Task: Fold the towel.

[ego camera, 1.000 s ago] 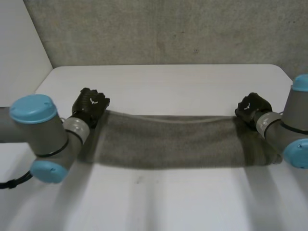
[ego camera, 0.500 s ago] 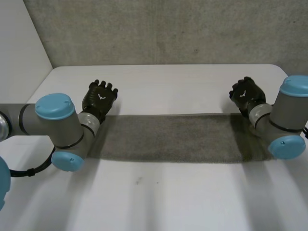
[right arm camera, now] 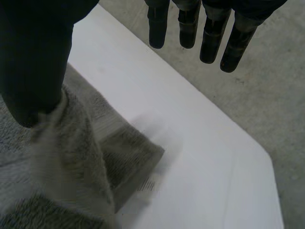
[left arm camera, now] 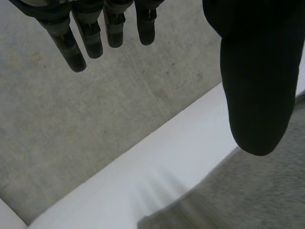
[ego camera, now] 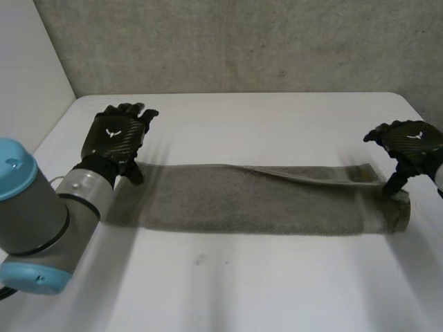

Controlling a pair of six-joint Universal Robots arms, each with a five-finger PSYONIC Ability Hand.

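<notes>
Towel (ego camera: 256,200) lies on table (ego camera: 228,290) as a strip, long axis left-right. Left hand (ego camera: 114,138) over its left end, right hand (ego camera: 408,142) over its right end, both splayed, gripping nothing. Right thumb touches a raised corner. Each end sits just under its own hand.

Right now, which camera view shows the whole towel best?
The head view: the towel lies as one long strip between the left hand and the right hand. The left wrist view shows a patch, the right wrist view a raised corner.
</notes>
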